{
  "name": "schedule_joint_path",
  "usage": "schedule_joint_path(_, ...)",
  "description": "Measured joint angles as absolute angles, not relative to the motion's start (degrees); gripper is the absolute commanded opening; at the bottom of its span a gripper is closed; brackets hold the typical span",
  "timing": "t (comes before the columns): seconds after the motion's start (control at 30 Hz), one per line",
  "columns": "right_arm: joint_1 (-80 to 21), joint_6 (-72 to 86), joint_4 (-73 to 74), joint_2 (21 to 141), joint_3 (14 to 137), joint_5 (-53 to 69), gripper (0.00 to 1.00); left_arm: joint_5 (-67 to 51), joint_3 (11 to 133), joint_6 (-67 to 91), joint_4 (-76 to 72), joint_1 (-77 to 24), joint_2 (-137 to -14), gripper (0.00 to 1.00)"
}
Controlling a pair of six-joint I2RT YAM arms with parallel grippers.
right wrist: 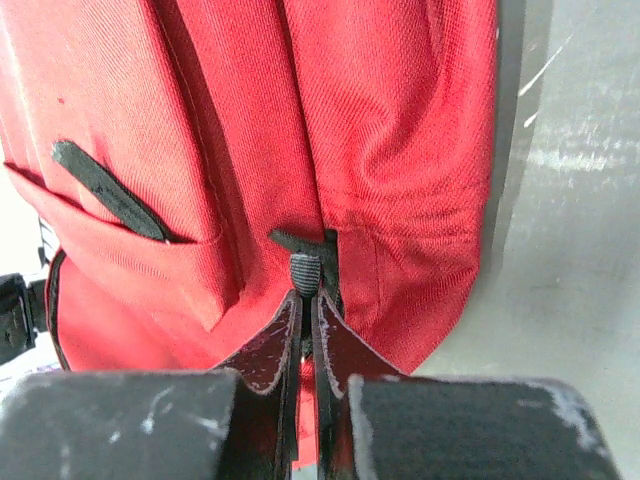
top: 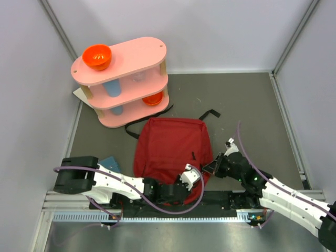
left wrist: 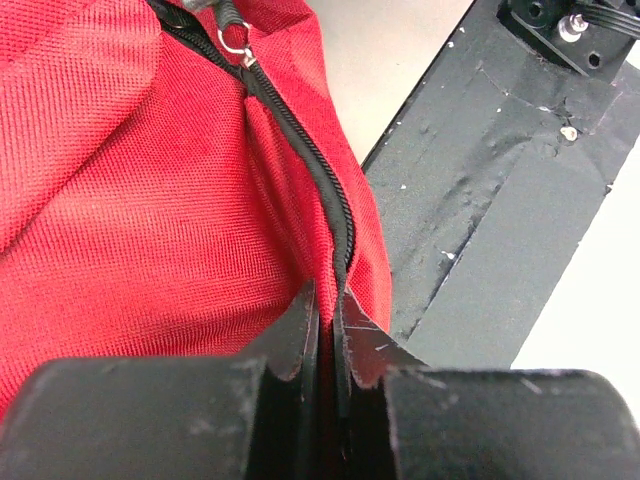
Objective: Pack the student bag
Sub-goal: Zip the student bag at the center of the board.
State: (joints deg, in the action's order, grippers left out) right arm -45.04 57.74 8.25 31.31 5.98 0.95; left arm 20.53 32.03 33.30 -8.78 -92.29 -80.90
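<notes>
We look down on a grey table (top: 241, 115) walled in white, with a dark red bag (top: 170, 147) lying flat just toward 6 o'clock of the centre, its black straps (top: 210, 113) trailing off its far edge toward 12 and 1 o'clock. Both arms reach in from the near edge and meet at the bag's 5 o'clock corner. The left gripper (top: 190, 176) sits at the bag's near edge. From its wrist camera we see the left gripper (left wrist: 328, 320) with its jaws pinched almost together on the red fabric, right where the black zip (left wrist: 300, 140) runs down between them. The right gripper (top: 211, 169) is just beside it, toward 3 o'clock. Its own camera shows the right gripper (right wrist: 308, 310) closed on a short black tab (right wrist: 305, 268) at the bag's seam (a second black pull (right wrist: 105, 190) lies on the front pocket toward 9 o'clock, untouched). At 10 o'clock on the table stands a pink three-tier shelf (top: 131, 55), with an orange bowl (top: 97, 56) on its top tier.
</notes>
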Motion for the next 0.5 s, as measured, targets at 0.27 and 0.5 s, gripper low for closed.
schedule_joint_path(0.27,-44.21,60.23,1.39,36.64,5.98,-0.08,0.0,26.79,31.99,31.73,-7.86,-95.96,-80.23,0.0)
schedule_joint_path(0.5,-39.48,60.34,-1.72,40.77,5.98,2.24,0.0,29.82,31.97,31.33,-6.28,-97.34,-79.33,0.0)
